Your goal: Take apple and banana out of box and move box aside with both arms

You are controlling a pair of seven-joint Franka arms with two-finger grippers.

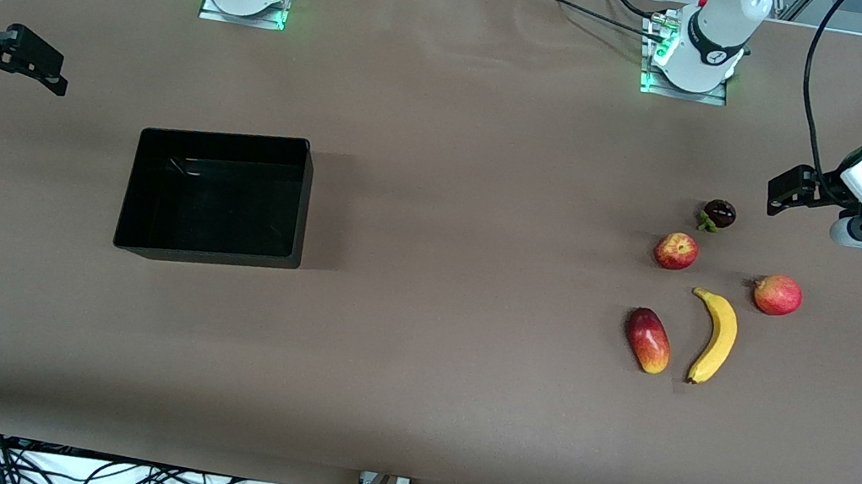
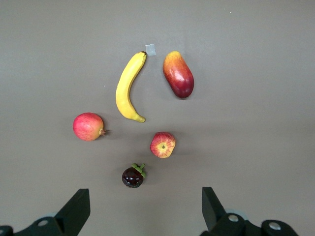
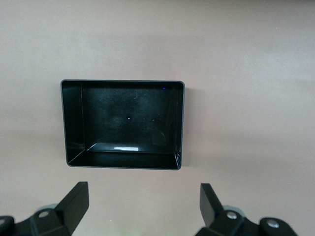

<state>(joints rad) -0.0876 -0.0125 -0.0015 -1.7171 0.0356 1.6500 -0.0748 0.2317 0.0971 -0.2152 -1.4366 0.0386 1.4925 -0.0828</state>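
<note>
1. Nearest the front camera on the table (image 1: 408,392) are the banana (image 1: 715,337) and the mango (image 1: 648,340), lying side by side toward the left arm's end. The banana's long axis runs roughly near-to-far, with its curve bulging away from the mango.
2. A bit farther back sit the round red fruit (image 1: 777,295) and the apple (image 1: 676,250), and farther still the small dark purple fruit (image 1: 719,213).
3. The black box (image 1: 217,195) sits alone toward the right arm's end, well apart from the fruit, its long side running along the table's length.
4. The left gripper (image 1: 789,191) hangs by the left arm's end of the table, near the purple fruit, fingers spread wide with nothing in them.
5. The right gripper (image 1: 39,66) hangs at the right arm's end, fingers also spread and holding nothing.
6. Only the left wrist view shows a little grey square (image 2: 150,49) at the banana's tip. The right wrist view looks straight into the box, which has nothing in it.
</note>
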